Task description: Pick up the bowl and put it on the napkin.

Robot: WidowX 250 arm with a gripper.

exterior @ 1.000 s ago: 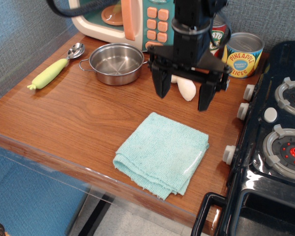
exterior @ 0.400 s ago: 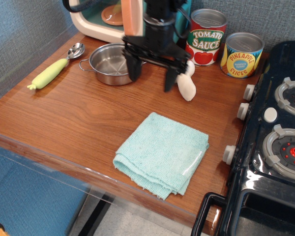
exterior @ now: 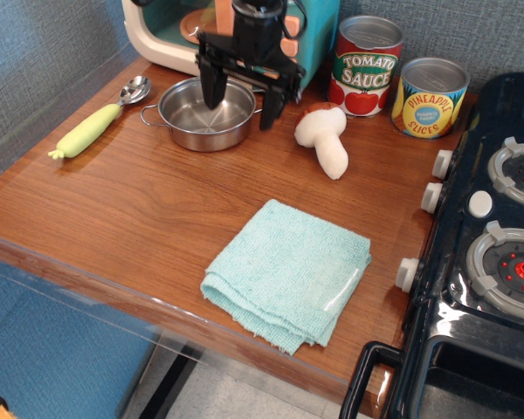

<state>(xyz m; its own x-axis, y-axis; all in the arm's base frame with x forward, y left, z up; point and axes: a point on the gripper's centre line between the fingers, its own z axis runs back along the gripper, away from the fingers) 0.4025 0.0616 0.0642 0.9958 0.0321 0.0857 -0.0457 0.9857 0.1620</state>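
The shiny steel bowl (exterior: 203, 116) with two wire loop handles sits at the back left of the wooden counter. My gripper (exterior: 241, 105) is open just above the bowl's right side, one finger over the bowl's inside and the other outside its right rim. It holds nothing. The light teal napkin (exterior: 288, 270) lies folded near the counter's front edge, well in front of the bowl and to its right.
A toy mushroom (exterior: 327, 138) lies right of the bowl. A green-handled spoon (exterior: 99, 122) lies to its left. A toy microwave (exterior: 185, 30) stands behind. Tomato sauce can (exterior: 366, 65) and pineapple can (exterior: 430, 96) stand at the back. A toy stove (exterior: 489, 253) fills the right side.
My gripper has moved left and back, from over the mushroom to over the bowl's right rim, staying open. The mushroom is now uncovered. Bowl and napkin have not moved.
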